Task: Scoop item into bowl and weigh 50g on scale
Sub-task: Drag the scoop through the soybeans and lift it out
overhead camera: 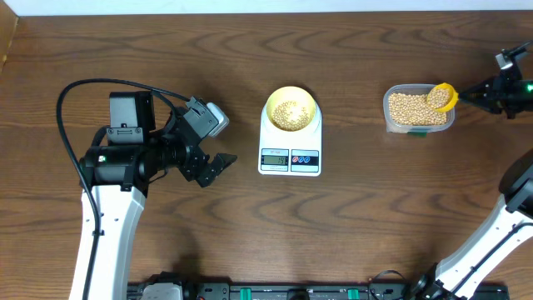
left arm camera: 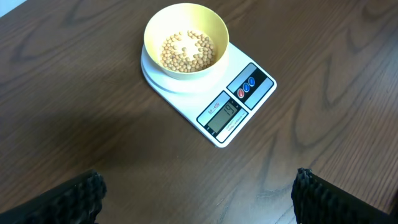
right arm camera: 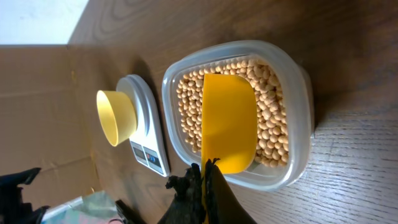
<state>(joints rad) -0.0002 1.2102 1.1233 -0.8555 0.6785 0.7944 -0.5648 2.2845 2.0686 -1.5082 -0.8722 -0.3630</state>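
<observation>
The pale yellow bowl [overhead camera: 272,103] stands on the white scale [overhead camera: 290,158] at mid-table, with a layer of tan beans [overhead camera: 290,114] in it. In the left wrist view the bowl [left arm camera: 153,28] and the scale [left arm camera: 239,102] lie ahead of my left gripper [left arm camera: 199,180], which is open, holds nothing and hovers over bare table to the scale's left [overhead camera: 218,164]. My right gripper [right arm camera: 204,171] is shut on the handle of a yellow scoop [right arm camera: 229,118]. The scoop [overhead camera: 442,97] carries beans over the right end of the clear tub [overhead camera: 387,112].
The tub [right arm camera: 300,93] is nearly full of beans [right arm camera: 273,124] and sits right of the scale [right arm camera: 149,124]. A black cable [overhead camera: 75,92] loops above the left arm. Equipment lines the table's front edge [overhead camera: 275,292].
</observation>
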